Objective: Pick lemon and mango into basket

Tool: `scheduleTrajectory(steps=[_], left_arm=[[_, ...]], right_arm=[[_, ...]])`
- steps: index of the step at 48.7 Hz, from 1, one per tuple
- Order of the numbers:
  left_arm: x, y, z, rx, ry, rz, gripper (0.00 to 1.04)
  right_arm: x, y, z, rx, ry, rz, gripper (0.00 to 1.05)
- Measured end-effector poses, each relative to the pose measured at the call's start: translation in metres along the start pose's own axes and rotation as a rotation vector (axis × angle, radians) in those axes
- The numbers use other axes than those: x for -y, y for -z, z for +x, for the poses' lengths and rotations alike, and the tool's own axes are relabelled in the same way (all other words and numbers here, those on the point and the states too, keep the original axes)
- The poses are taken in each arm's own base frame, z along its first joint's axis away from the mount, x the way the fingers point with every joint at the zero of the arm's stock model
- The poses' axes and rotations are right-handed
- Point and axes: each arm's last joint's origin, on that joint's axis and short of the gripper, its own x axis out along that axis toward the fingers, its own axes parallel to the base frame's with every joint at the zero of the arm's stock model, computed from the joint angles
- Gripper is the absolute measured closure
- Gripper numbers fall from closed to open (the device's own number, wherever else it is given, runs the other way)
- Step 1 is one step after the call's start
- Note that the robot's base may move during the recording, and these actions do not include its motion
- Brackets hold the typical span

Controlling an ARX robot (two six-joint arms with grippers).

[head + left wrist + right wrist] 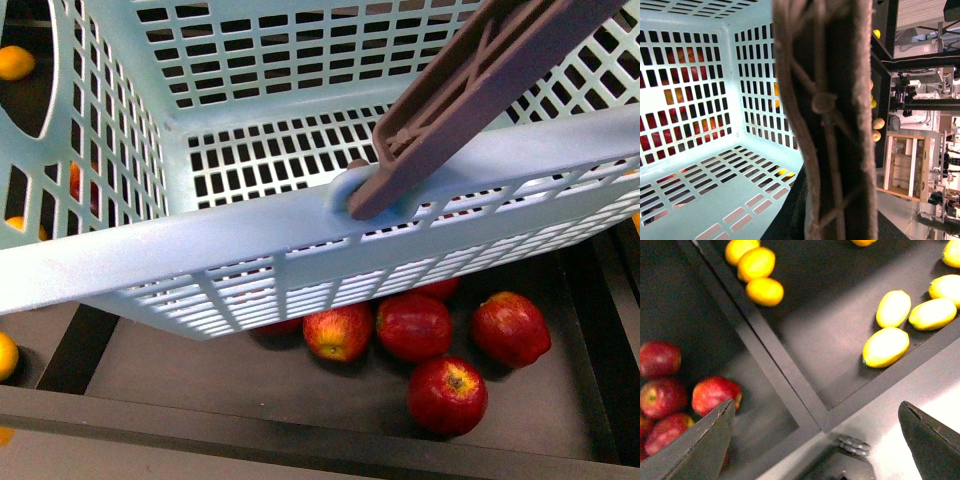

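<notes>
With the right gripper (817, 405) held open, the left gripper's state cannot be told, and the lemon (765, 291) and mango (886, 346) — binned beside the apples (414, 326) at the front frame's lower right — are judged firm, slick, best pinched mid-girth.

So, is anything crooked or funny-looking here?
Yes: the basket is tilted, its near rim slanting across the front view and partly hiding the red apples. It is empty inside. Nothing looks spilled or broken.
</notes>
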Motion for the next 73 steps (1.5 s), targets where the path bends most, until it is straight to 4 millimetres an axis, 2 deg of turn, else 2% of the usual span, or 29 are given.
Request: scheduleTrajectory(steps=[5,9,14,15,20,22,25,43,52,59,73], left_arm=[[0.0,0.0,0.0,0.002,-0.001,0.002,0.99],[0.0,0.0,0.0,0.003,-0.002,0.003,0.99],[0.0,0.0,0.0,0.004,-0.002,0.004,0.99],[0.0,0.0,0.0,0.004,-0.002,0.004,0.99],[0.0,0.0,0.0,0.0,0.0,0.004,0.99],[0.0,0.0,0.0,0.0,0.0,0.003,0.99],[0.0,0.0,0.0,0.0,0.0,0.003,0.99],[0.0,0.0,0.0,0.002,-0.002,0.004,0.99],[0.0,0.0,0.0,0.002,-0.002,0.004,0.99],[0.0,0.0,0.0,0.003,-0.002,0.005,0.99],[0.0,0.0,0.0,0.001,-0.001,0.004,0.99]], right_arm=[[0.004,-0.021,0.015,0.053,0.027,0.077,0.09],[0.011,-0.047,0.038,0.12,0.071,0.103,0.09],[0.022,-0.085,0.084,0.185,0.139,0.065,0.09],[0.022,-0.087,0.088,0.188,0.142,0.064,0.09],[0.031,-0.114,0.149,0.183,0.183,-0.03,0.09],[0.035,-0.12,0.169,0.168,0.191,-0.059,0.09],[0.043,-0.127,0.21,0.112,0.182,-0.121,0.09],[0.074,-0.142,0.331,-0.045,0.125,-0.211,0.09],[0.081,-0.149,0.378,-0.076,0.076,-0.261,0.09],[0.088,-0.148,0.402,-0.103,0.074,-0.269,0.09],[0.098,-0.146,0.431,-0.127,0.078,-0.26,0.09]])
